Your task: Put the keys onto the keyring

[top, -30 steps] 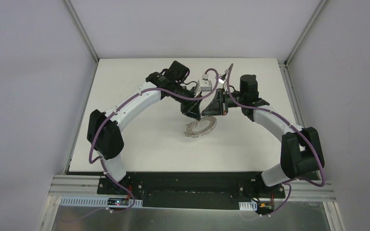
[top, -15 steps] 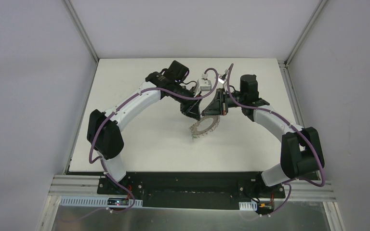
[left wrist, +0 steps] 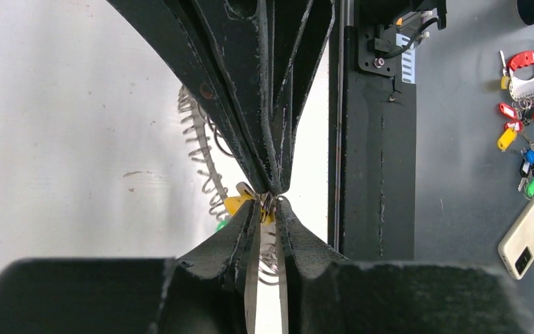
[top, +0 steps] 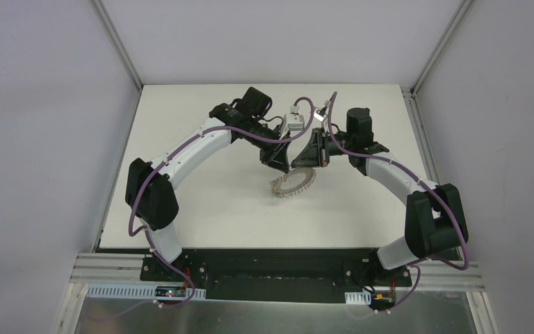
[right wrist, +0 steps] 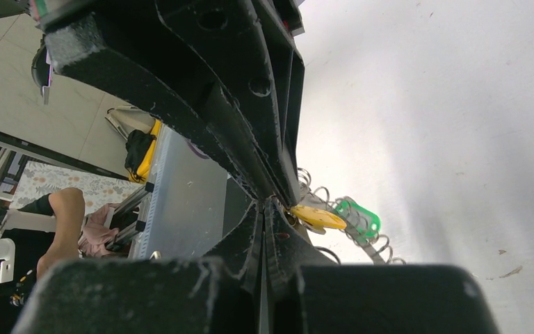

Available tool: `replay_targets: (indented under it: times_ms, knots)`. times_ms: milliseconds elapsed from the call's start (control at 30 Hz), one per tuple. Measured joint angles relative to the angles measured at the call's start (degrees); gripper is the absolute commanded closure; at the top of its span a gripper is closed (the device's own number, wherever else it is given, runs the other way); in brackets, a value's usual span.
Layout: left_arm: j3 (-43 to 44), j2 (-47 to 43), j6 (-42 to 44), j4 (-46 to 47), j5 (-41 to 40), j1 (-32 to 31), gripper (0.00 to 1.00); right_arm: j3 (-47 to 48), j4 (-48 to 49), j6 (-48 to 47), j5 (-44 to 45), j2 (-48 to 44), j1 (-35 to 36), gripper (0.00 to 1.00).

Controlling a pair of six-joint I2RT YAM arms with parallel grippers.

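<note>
The keyring [top: 292, 184], a dark ring fringed with silver wire loops, hangs tilted just above the table under both grippers. My left gripper [top: 283, 159] and right gripper [top: 311, 156] meet tip to tip over its upper rim. In the left wrist view my left gripper [left wrist: 268, 206] is closing on the yellow key's metal ring, with wire strands at the tips; a bit of the green key [left wrist: 221, 225] shows below. In the right wrist view my right gripper [right wrist: 264, 202] is shut on a wire loop of the keyring [right wrist: 372, 245]. The yellow key [right wrist: 318, 218] and green key [right wrist: 359, 216] lie against the loops.
The white table [top: 201, 195] is walled by grey panels on both sides. A black rail [top: 278, 264] runs along the near edge. Beyond that edge, the left wrist view shows a bunch of coloured keys [left wrist: 521, 104] and a phone [left wrist: 526, 235].
The keyring has swung: it tilted up and moved right half a second ago, then dropped back a little. Both grippers stay together at the same spot.
</note>
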Motion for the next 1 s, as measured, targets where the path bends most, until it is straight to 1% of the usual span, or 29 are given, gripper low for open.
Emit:
replay_targets:
  times_ms: [133,200,233,833,1000]
  knots:
    - [0.0,0.0,-0.15,0.0,0.31,0.0,0.94,0.0,0.0,0.11,-0.33,0.0,0.0,1.0]
    - [0.0,0.0,-0.28,0.0,0.31,0.0,0.99,0.0,0.0,0.13,-0.46,0.0,0.0,1.0]
    - [0.0,0.0,-0.35,0.0,0.33,0.0,1.0,0.0,0.0,0.13,-0.48,0.0,0.0,1.0]
    - [0.07,-0.04,-1.4,0.55,-1.42,0.28,1.0,0.0,0.81,0.31,-0.33,0.63,-0.28,1.0]
    - [-0.35,-0.2,-2.4,1.25,-1.44,0.59,1.0,0.0,0.52,-1.14,0.04,0.63,-0.28,0.97]
